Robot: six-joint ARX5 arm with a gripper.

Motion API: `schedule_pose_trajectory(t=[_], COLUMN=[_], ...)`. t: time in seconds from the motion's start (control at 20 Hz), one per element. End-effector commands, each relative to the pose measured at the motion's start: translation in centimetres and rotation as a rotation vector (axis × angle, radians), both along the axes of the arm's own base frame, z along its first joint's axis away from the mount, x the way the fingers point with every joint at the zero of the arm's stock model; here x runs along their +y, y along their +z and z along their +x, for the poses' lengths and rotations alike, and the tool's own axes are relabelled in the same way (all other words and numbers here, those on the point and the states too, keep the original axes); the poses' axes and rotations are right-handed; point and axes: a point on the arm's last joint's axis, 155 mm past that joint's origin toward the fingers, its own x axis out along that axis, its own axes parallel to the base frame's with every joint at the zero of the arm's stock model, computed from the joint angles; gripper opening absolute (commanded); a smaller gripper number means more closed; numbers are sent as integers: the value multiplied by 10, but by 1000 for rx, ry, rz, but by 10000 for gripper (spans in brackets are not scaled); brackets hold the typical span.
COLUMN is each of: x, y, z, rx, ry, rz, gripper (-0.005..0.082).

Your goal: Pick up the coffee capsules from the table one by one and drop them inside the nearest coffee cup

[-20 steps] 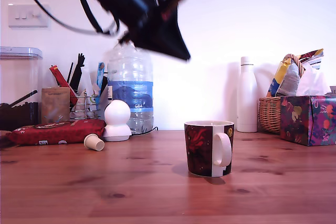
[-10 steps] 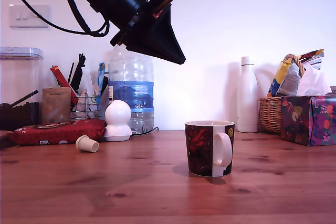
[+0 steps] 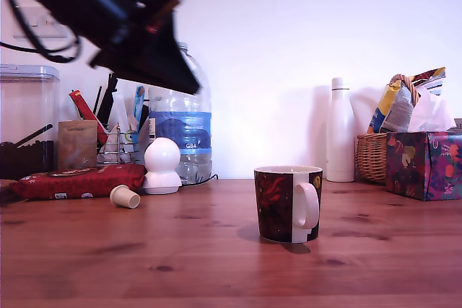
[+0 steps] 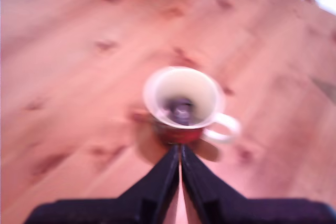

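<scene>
while my gripper (image 3: 189,89) hangs high over the wooden table (image 3: 216,265), towards the exterior view's left and well apart from everything on it, its two dark fingers (image 4: 163,179) are pressed together with only a thin line between them, and nothing is held. the coffee cup (image 3: 288,203), a dark mug with a red floral pattern and a white handle, stands upright near the middle of the table. a cream-beige capsule (image 3: 124,196) lies on its side near the exterior view's left, just beside a round white ball-shaped figure (image 3: 161,166) and a red packet (image 3: 76,180). i judge that one capsule is already delivered and that the cream one is the next to fetch. that calls for travelling over to it, opening the fingers, lowering around its tapered body, and closing gently, since a pod lying on its side may roll. the wrist view, though blurred, looks down into the cup's cream inside and shows a dark round thing (image 4: 181,110) at the bottom, likely the dark capsule; the exterior view cannot see inside the cup. only the exterior view shows the cream capsule and how high i am above the table.
</scene>
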Motion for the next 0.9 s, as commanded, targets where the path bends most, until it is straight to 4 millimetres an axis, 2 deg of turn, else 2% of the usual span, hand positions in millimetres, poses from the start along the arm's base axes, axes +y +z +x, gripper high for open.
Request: schedule_pose_trajectory(t=[0.0,0.35,0.85], x=[15,67,140], y=[-11,-21,-38], z=[-4,-5,16], rx=[20,14,39], ry=[36,161,368], rz=[-6,-16,-13], gripper=[-19,-18,-18])
